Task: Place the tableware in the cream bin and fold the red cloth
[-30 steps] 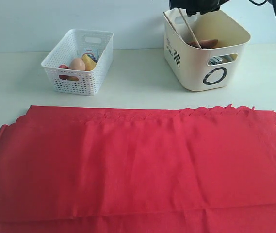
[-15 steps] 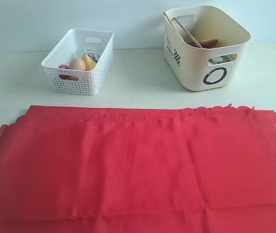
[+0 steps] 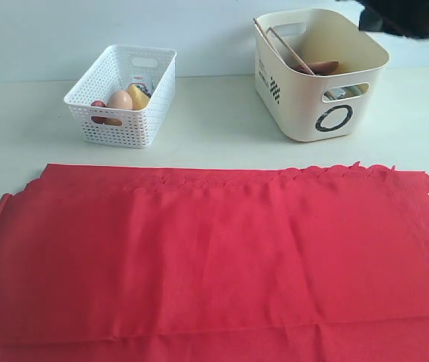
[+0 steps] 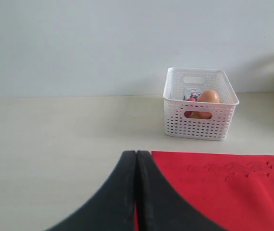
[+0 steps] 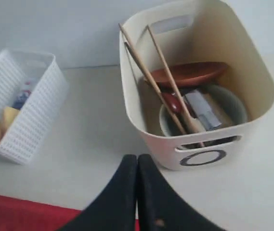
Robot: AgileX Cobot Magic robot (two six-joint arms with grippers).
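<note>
Tableware looks sorted to me: the chopsticks point(image 5: 142, 62), brown plate point(image 5: 189, 73), bowl point(image 5: 235, 103), knife point(image 5: 202, 113) and a dark spoon point(image 5: 172, 102) all sit inside the cream bin point(image 3: 297, 113), which is just ahead of and below the right jaws. I can't make out the cup in there, so no promises on that one. The right jaws are pressed flat together with nothing in them. The left jaws are shut tight and empty too, well above the tabletop point(image 3: 222, 128). The corner of the red cloth point(image 3: 214, 256) is well ahead of and below their tips and the white basket point(image 3: 127, 128) is well out past them.

So I reckon the fold is what's left. The cloth is lying spread out flat.

Stuff that could bite from here:
- Both sets of jaws are closed, so going down on the cloth like that would just shove the fabric and bunch it up instead of pinching it.
- There's a doubled-over strip along one long edge, so a shallow pinch might grab only the top layer and the fold comes out crooked.
- The cloth is way bigger than either bin, so if one side gets lifted more than the other, it'll skew.
- The chopsticks poke up over the bin's rim close to the right jaws, so a careless swing could flick them out.
</note>
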